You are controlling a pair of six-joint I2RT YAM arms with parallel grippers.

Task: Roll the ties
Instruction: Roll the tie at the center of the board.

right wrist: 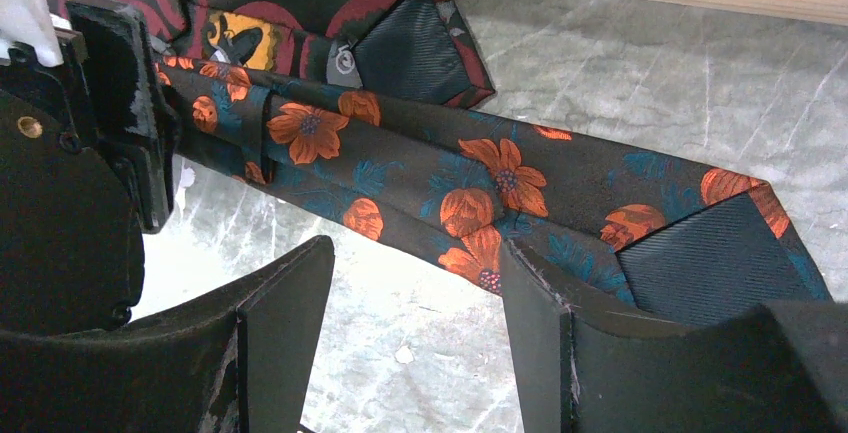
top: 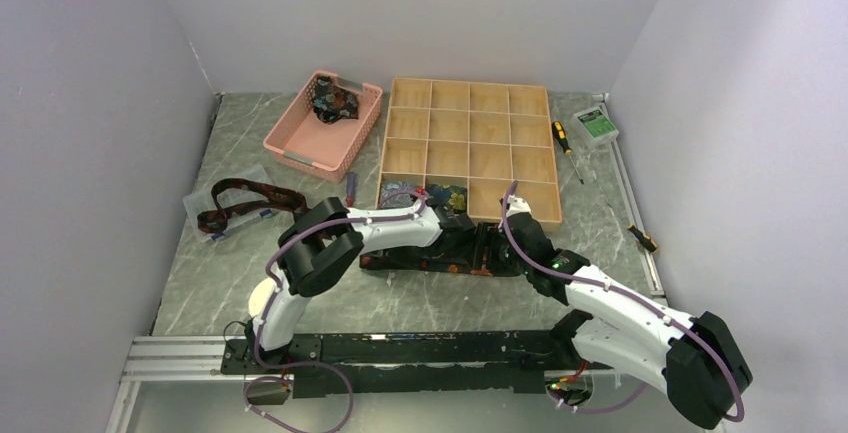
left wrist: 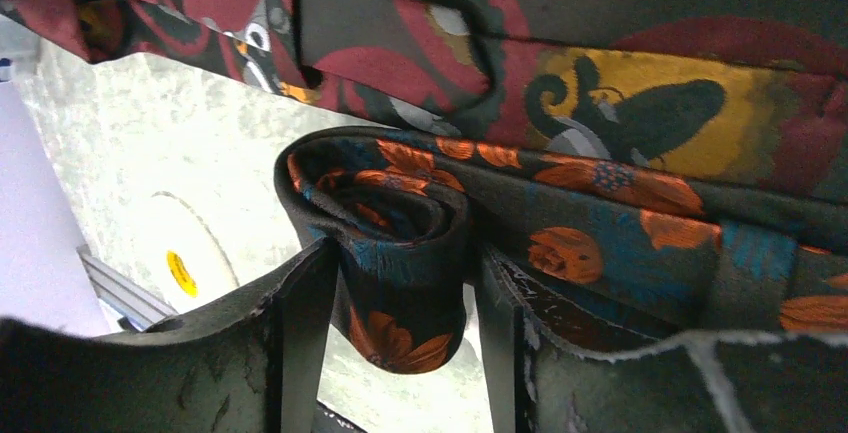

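Note:
A dark navy tie with orange flowers (right wrist: 470, 178) lies flat on the marble table in front of the wooden box; it also shows in the top view (top: 425, 259). Its narrow end is rolled into a small coil (left wrist: 400, 243). My left gripper (left wrist: 405, 253) is open around that coil, one finger on each side; in the top view it (top: 462, 231) hovers over the tie. My right gripper (right wrist: 415, 253) is open and empty over the tie's wide end. A maroon tie (left wrist: 520, 63) lies right behind the navy one.
A wooden grid box (top: 470, 123) stands just behind the ties, with rolled ties in two near-left cells. A pink basket (top: 300, 138) holds another tie. A tie lies in a clear tray (top: 200, 203) at left. Screwdrivers (top: 564, 139) lie at right. A white tape ring (left wrist: 180, 253) lies near the left base.

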